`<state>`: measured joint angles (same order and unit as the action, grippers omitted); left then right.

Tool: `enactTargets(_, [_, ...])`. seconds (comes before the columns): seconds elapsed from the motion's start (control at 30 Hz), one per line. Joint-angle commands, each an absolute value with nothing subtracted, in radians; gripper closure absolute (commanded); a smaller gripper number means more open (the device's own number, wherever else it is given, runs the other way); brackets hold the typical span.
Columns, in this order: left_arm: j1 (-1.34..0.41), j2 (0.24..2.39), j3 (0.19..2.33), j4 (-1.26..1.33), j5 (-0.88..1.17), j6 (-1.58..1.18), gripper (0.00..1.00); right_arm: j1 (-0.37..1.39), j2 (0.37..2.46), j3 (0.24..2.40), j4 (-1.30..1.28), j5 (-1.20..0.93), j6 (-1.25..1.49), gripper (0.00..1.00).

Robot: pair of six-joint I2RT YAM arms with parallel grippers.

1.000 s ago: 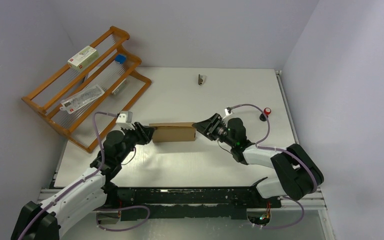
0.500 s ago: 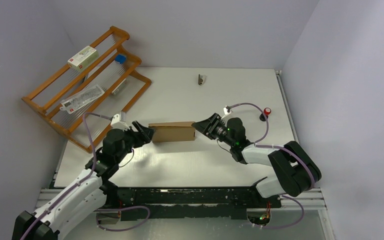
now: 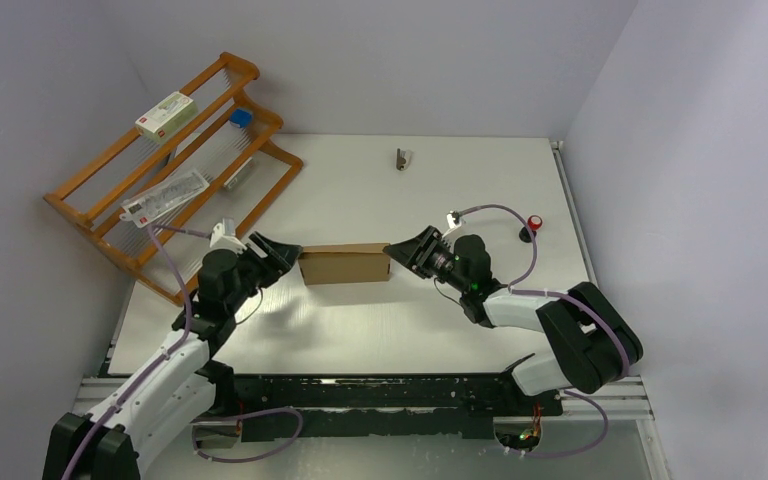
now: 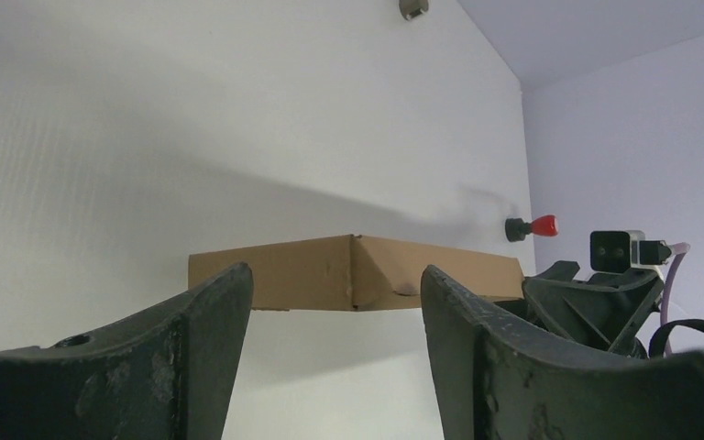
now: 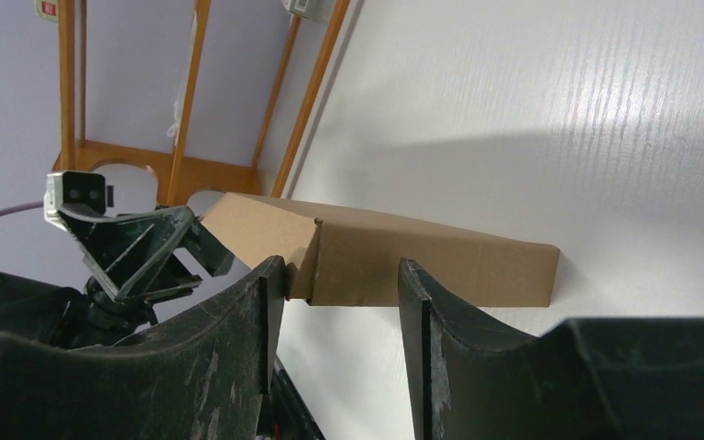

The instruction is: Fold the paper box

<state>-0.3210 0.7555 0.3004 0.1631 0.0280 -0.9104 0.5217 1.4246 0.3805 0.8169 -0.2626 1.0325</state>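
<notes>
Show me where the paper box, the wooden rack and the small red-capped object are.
paper box (image 3: 345, 267), top external view, middle of its visible brown face.
wooden rack (image 3: 240, 68), top external view, rounded end of its highest rail.
red-capped object (image 3: 535, 222), top external view, its red cap.

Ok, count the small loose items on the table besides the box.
2: grey clip near the far edge, red knob near the right edge. More may be hidden.

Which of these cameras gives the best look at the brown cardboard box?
The overhead view: the whole box shows, unblocked. The left wrist view shows it close, from low down; in the right wrist view, fingers cover its lower edge.
</notes>
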Motion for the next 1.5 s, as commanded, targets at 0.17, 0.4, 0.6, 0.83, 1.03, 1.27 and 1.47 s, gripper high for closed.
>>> enactTargets(0.17, [-0.26, 0.806, 0.216, 0.419, 0.202, -1.014, 0.32, 0.517, 1.46, 0.367, 0.632, -0.245, 0.956, 0.5])
enactTargets(0.4, [-0.235, 0.856, 0.221, 0.479, 0.242, -1.046, 0.33, 0.517, 1.461, 0.359, 0.635, -0.25, 0.954, 0.5])
enactTargets(0.6, [-0.229, 0.891, 0.166, 0.523, 0.244, -1.064, 0.44, 0.518, 1.462, 0.355, 0.64, -0.249, 0.951, 0.5])
enactTargets(0.83, [-0.225, 0.929, 0.101, 0.556, 0.231, -1.058, 0.56, 0.517, 1.492, 0.336, 0.68, -0.26, 0.958, 0.51])
enactTargets(1.03, [-0.218, 0.943, 0.075, 0.538, 0.214, -1.028, 0.69, 0.518, 1.524, 0.316, 0.714, -0.259, 0.961, 0.58])
enactTargets(1.27, [-0.216, 0.951, 0.053, 0.449, 0.164, -0.96, 0.81, 0.518, 1.581, 0.297, 0.702, -0.214, 0.935, 0.67])
enactTargets(1.47, [-0.216, 0.963, 0.025, 0.453, 0.183, -0.928, 0.92, 0.518, 1.657, 0.289, 0.709, -0.225, 0.937, 0.78])
